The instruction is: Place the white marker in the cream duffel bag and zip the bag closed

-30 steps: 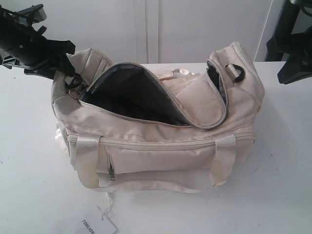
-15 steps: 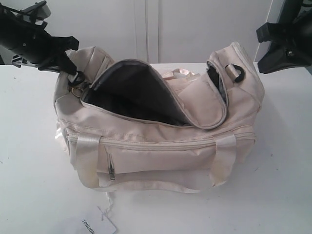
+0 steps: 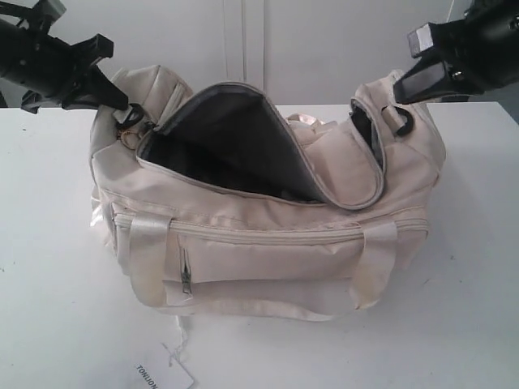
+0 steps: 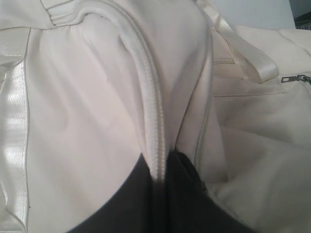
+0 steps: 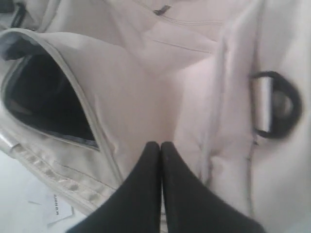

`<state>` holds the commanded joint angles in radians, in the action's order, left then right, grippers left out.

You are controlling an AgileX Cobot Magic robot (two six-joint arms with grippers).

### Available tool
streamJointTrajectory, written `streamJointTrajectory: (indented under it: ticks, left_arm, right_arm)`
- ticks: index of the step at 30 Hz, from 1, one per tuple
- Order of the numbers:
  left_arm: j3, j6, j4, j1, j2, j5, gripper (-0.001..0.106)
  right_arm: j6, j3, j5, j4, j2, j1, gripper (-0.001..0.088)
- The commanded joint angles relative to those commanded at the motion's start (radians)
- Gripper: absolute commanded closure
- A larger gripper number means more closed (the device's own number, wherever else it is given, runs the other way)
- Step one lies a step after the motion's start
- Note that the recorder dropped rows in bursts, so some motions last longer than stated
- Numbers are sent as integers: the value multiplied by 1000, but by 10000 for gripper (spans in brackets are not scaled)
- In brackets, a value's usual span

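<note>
The cream duffel bag (image 3: 276,259) lies on the white table with its top zip open, showing the dark grey lining (image 3: 219,146). My left gripper (image 3: 122,101) is shut on the zip seam (image 4: 155,121) at the bag's left end and holds that end raised. A gold ring charm (image 3: 130,138) hangs just below it. My right gripper (image 3: 397,93) is shut with nothing between its fingertips (image 5: 148,150), which hover close over the fabric of the bag's right end beside a black D-ring (image 5: 272,104). The white marker is out of view.
A flat white paper tag (image 3: 162,374) lies on the table (image 3: 49,308) in front of the bag. Shiny webbing handles (image 3: 150,251) wrap the bag's front, around a zipped pocket (image 3: 186,279). A white wall stands behind.
My left gripper still holds the bag's left end raised. My right gripper has swung in from the far right to the bag's right end.
</note>
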<state>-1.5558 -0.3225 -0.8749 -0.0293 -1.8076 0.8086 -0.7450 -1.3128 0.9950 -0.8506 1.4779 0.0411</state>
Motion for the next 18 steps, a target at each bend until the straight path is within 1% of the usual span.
streamJointTrajectory:
  ticks: [5,8,13,15,18]
  left_arm:
    - [0,-14,0,6,0,16,1053]
    - [0,-26,-8,6,0,22,1053]
    - [0,-59,-37,6,0,33,1053]
    - [0,-63,-37,6,0,33,1053]
    - [0,-71,-37,6,0,37,1053]
  right_arm:
    - [-129,0,-61,-103,0,77,868]
    - [-181,0,-130,-148,0,132,868]
    - [-159,0,-323,-168,9,232,868]
    - [-132,0,-366,-194,26,265,868]
    - [-67,0,-438,-196,59,311,868]
